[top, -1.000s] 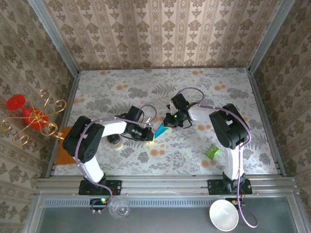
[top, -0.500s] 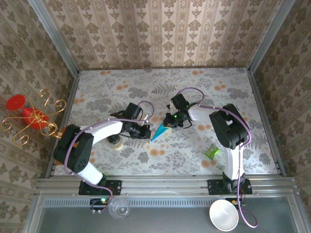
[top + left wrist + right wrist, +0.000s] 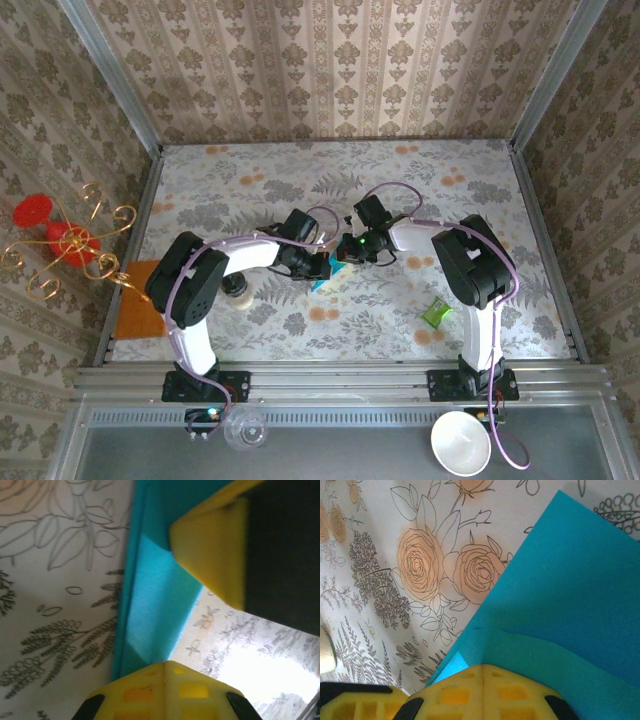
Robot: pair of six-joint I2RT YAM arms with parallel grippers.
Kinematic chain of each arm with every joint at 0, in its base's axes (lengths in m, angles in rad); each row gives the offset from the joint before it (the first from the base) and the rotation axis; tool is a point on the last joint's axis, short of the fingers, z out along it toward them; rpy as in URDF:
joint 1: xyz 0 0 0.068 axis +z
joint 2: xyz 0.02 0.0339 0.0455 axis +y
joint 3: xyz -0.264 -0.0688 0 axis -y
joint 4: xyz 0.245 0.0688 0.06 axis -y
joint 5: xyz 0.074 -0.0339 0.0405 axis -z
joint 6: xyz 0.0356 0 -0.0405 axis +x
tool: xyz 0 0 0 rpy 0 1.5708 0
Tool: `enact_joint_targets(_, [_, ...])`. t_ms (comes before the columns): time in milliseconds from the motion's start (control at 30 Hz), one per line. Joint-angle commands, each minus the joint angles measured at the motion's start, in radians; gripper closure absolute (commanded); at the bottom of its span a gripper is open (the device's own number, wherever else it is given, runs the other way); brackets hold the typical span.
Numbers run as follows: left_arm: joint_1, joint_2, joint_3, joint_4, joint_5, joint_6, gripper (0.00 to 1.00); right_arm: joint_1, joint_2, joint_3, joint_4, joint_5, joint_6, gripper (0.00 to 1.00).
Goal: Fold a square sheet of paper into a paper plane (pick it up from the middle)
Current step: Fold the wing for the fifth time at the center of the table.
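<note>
folded teal paper (image 3: 570, 580) lies mid-counter (image 3: 250, 180); the right gripper (image 3: 347, 254) is clamped on its edge, the left gripper (image 3: 318, 268) closed, pressing its crease. if either drags unevenly, the thin sheet may tear or unfold

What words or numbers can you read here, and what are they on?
None can be read. The folded teal-blue paper is plain; the flowery table cover has only drawn flowers and leaves. The small green crumpled wrapper is too small to tell whether it bears print.
</note>
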Motion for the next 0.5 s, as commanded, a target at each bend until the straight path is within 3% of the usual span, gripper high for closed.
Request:
enact_joint_targets(0, [0.012,0.014,0.022,0.012,-0.018,-0.027,1.0,-0.003,0.026,-0.048,-0.102,0.056,-0.007,0.98])
enact_joint_targets(333, [0.02,0.034,-0.031,0.009,-0.03,-0.059,1.0,-0.003,-0.135,-0.137,0.103,0.009,0.056,0.94])
enact_joint_targets(467, [0.021,0.035,-0.034,0.003,-0.027,-0.059,1.0,0.007,-0.127,-0.175,0.157,-0.006,0.098,0.93])
